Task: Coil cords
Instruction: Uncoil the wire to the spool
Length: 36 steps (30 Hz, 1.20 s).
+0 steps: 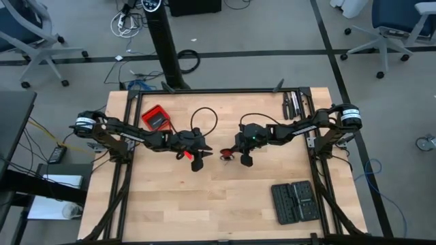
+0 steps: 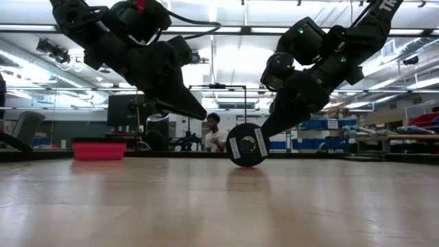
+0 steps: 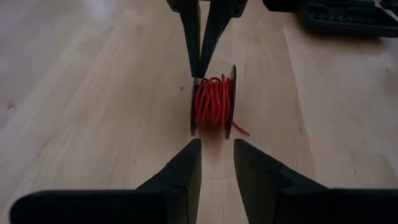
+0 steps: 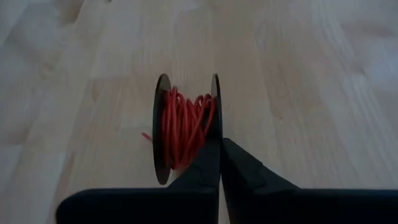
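Note:
The cords are one thin red wire wound on a small black spool. The spool stands on its flange rims at the table's middle, and a short wire end sticks out beside it. My right gripper comes from the table's right and is shut at one flange. My left gripper stands open just to the spool's left with nothing between its fingers. In the low view the spool shows its labelled round face. My right gripper pinches the rim of one spool flange between its two fingertips. The fingers slant down from the table's right side. The spool stays upright, with the bottom of its flanges on the table as far as I can see.
A red square box with a black top lies at the far left. A black case lies near the right front. Dark tools rest by the far right frame. A person sits in the room beyond the table.

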### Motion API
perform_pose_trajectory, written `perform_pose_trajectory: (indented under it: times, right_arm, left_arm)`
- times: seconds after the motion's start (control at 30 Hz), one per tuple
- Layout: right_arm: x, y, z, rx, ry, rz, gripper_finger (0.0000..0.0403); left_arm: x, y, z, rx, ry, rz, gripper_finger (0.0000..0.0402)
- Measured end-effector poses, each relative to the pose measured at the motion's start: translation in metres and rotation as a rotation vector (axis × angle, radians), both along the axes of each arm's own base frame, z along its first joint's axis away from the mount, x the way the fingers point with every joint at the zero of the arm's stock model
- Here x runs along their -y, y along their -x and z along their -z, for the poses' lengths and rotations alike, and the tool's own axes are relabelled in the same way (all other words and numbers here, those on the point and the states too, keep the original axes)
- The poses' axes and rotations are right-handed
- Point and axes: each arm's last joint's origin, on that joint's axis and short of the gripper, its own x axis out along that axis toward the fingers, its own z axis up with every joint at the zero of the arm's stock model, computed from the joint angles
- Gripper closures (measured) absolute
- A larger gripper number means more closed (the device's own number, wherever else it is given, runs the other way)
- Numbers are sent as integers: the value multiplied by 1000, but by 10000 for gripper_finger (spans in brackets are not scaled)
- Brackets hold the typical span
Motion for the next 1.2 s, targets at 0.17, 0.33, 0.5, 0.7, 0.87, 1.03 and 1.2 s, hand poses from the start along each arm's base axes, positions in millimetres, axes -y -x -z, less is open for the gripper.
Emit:
perform_pose_trajectory:
  times: [0.17, 0.33, 0.5, 0.7, 0.87, 1.03, 1.2]
  right_arm:
    - [2, 2, -3, -11, 13, 68, 401]
    - [4, 7, -19, 31, 32, 176, 401]
    - [-4, 14, -44, 118, 33, 177, 402]
    - [-10, 31, -69, 147, 118, 264, 402]
    - [-11, 36, -76, 168, 143, 278, 403]
    - [-12, 33, -81, 229, 149, 273, 403]
    - [-15, 33, -82, 233, 140, 260, 403]
  left_arm:
    - [0, 0, 0, 1, -10, -13, 303]
    - [1, 0, 0, 2, 10, -38, 303]
    - [6, 1, -1, 4, -10, -39, 303]
    - [5, 0, -4, 33, -38, -67, 303]
    - [9, 1, -16, 101, -52, -64, 303]
    - [17, 0, -19, 133, -51, -47, 303]
    - [19, 1, -18, 120, -68, -95, 303]
